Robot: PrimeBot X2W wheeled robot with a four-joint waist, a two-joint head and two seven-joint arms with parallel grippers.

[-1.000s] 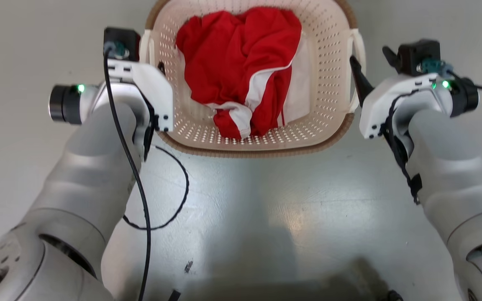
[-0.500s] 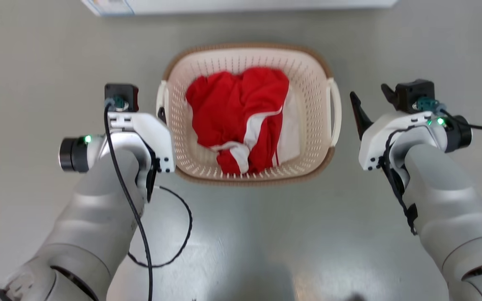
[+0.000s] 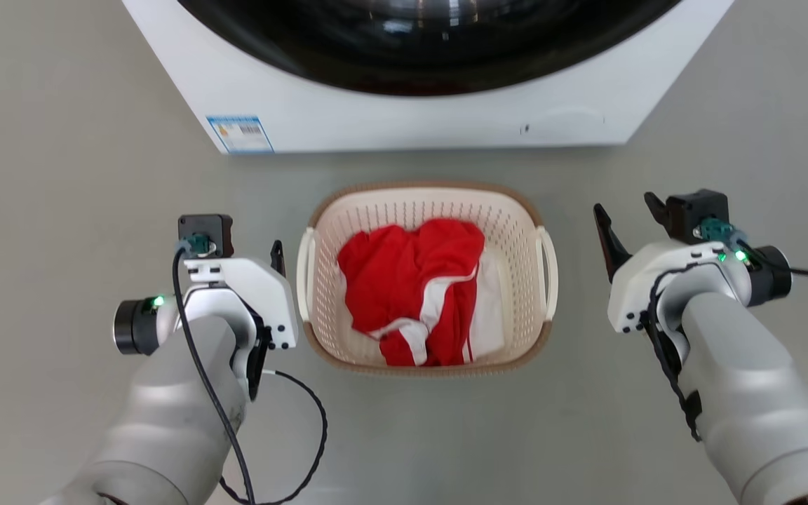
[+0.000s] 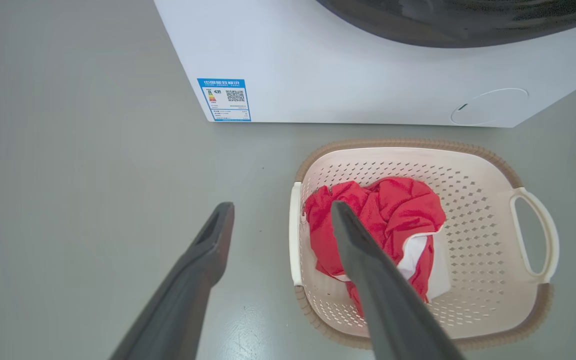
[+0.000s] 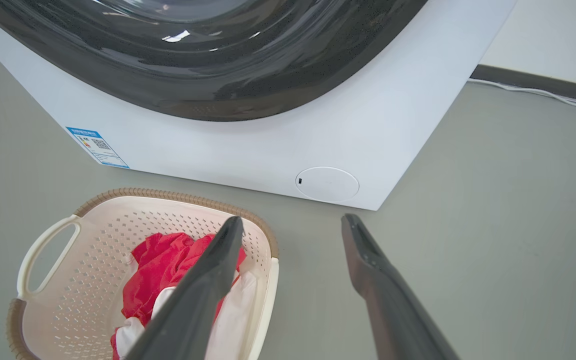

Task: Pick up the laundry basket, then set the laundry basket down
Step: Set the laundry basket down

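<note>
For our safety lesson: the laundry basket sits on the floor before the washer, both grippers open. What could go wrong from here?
1. The left gripper hangs close to the left handle of the laundry basket; a sideways swing might nudge it.
2. The cable loops near the basket's corner and might catch its rim.
3. The basket lies close before the washing machine and may block its door.

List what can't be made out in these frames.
Washing machine: upper body and most of the door cut off by the top edge, head view.
Laundry basket bottom: largely covered by the red and white clothes, head view.
Blue label: print too small, left wrist view.
Left tool: fingers mostly behind its own wrist housing, head view.
</note>
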